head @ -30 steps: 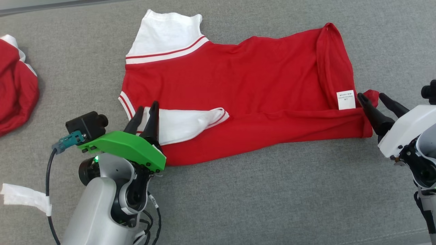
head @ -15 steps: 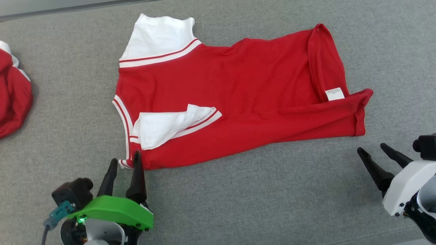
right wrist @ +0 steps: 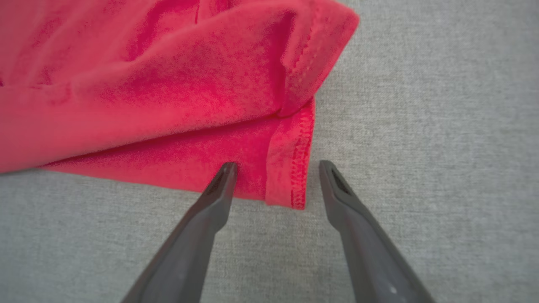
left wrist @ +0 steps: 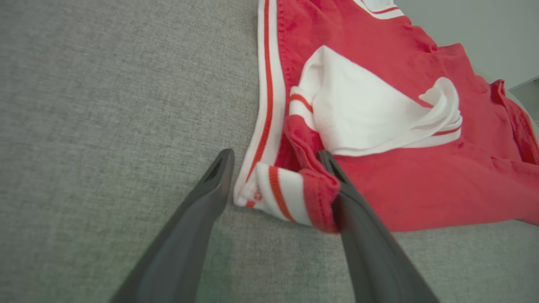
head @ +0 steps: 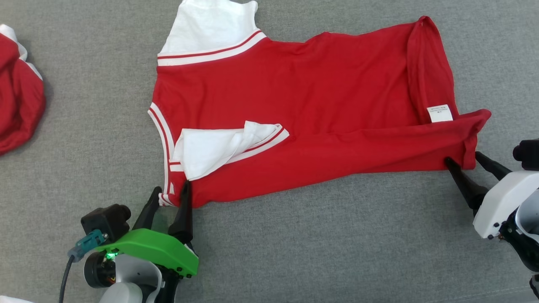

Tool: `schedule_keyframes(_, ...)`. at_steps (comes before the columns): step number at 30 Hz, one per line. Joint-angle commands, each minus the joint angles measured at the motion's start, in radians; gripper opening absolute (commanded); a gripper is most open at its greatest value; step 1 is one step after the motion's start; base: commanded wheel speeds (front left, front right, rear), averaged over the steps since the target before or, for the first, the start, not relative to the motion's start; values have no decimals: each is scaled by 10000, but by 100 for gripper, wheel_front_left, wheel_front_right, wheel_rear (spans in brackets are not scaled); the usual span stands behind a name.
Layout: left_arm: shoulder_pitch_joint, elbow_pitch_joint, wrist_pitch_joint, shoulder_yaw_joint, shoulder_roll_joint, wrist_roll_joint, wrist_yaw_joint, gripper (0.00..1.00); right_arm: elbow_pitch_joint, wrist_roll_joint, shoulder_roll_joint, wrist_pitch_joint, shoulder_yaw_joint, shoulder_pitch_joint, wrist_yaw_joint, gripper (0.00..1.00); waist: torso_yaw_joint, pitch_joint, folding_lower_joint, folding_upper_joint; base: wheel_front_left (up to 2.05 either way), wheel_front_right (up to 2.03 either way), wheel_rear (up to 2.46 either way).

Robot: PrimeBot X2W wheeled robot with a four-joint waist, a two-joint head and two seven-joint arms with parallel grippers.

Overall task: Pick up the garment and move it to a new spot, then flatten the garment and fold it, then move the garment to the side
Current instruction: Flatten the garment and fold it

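A red garment (head: 320,105) with white sleeves is lying flat in the middle of a grey desk (head: 316,244). Its long axis is running left to right across the head view, with the striped neck end pointing to the robot's left and the hem to its right. A second ago the left jaws were sitting narrower over the folded white sleeve (head: 214,149); half a second ago both sets were hanging clear of the cloth. Now the left jaws are standing spread around the striped corner (left wrist: 278,193), one finger (left wrist: 358,235) touching the red fold, pinching nothing. The right jaws are standing spread astride the hem corner (right wrist: 290,168), near the white label (head: 439,113). A second red garment (head: 17,105) is lying at the far left.
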Motion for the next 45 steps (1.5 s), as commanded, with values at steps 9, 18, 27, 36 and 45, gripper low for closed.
schedule_keyframes(9,-682,651,388,-332,-73,-250,-402,0,493,77,-124,261,538,-353,2,100,166,37,0,0,0,0,0)
schedule_keyframes(18,-8,-471,962,-91,557,-764,-513,0,-149,1385,-1720,1093,1086,-198,-1,0,240,-372,0,0,0,0,0)
schedule_keyframes(27,1171,-2592,1933,-240,1166,-970,-132,0,-1493,3903,-5086,4448,2113,666,-7,0,439,-696,0,0,0,0,0)
schedule_keyframes(36,1815,-1555,1282,-931,305,-1085,-330,100,-1108,3986,-5252,4472,2350,1469,-6,100,718,-783,0,0,0,0,0)
schedule_keyframes(45,1913,-1728,1201,-413,1329,-288,148,100,-1520,3676,-4886,3113,1185,1175,-3,100,177,-817,0,0,0,0,0)
